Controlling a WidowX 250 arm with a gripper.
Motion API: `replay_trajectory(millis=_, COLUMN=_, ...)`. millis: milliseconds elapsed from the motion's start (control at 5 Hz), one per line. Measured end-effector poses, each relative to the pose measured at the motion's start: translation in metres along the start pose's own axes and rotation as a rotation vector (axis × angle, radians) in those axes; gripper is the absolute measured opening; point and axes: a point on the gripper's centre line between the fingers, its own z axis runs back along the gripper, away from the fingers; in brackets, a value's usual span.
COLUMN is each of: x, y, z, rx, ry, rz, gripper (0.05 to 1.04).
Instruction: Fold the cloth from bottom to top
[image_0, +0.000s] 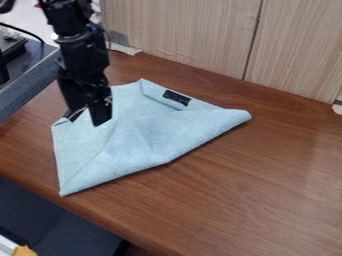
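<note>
Brown wooden tabletop (267, 200) runs nearest the camera, and on it, left of the view's centre, you have the light blue fabric cloth (147, 135). Its near side is a slanting edge from a pointed corner at lower left up to another at the right; a flap lies over the rest, with creases across it. Near the cloth's far edge you can see a small black rectangular label (176, 97). Your black two-finger gripper (85, 120) hangs down over the cloth's left part, its fingers parted with a moderate gap; you cannot tell whether they touch the fabric, and no grasp on it shows. Behind the table stand pale wood-grain panels (194, 30); at your view's left is a grey fabric-covered edge (27, 87).
</note>
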Motion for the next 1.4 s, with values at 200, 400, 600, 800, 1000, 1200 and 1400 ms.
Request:
replay_trajectory(millis=200, x=-0.026, y=0.005, z=-0.008, rx=0.041, ry=0.054, rz=0.104, gripper=0.999)
replay_trajectory(millis=400, x=-0.045, y=0.006, z=-0.022, rx=0.060, ry=0.091, rz=0.168, gripper=0.999)
replay_trajectory(millis=600, x=-0.054, y=0.010, z=-0.041, rx=0.116, ry=0.125, rz=0.252, gripper=0.999)
replay_trajectory(millis=800, x=-0.055, y=0.013, z=-0.053, rx=0.134, ry=0.130, rz=0.272, gripper=0.999)
replay_trajectory(millis=1000, x=-0.054, y=0.015, z=-0.062, rx=0.136, ry=0.161, rz=0.287, gripper=0.999)
replay_trajectory(millis=1200, x=-0.050, y=0.014, z=-0.068, rx=0.130, ry=0.172, rz=0.311, gripper=0.999)
replay_trajectory(millis=1400, x=-0.043, y=0.014, z=-0.075, rx=0.108, ry=0.142, rz=0.343, gripper=0.997)
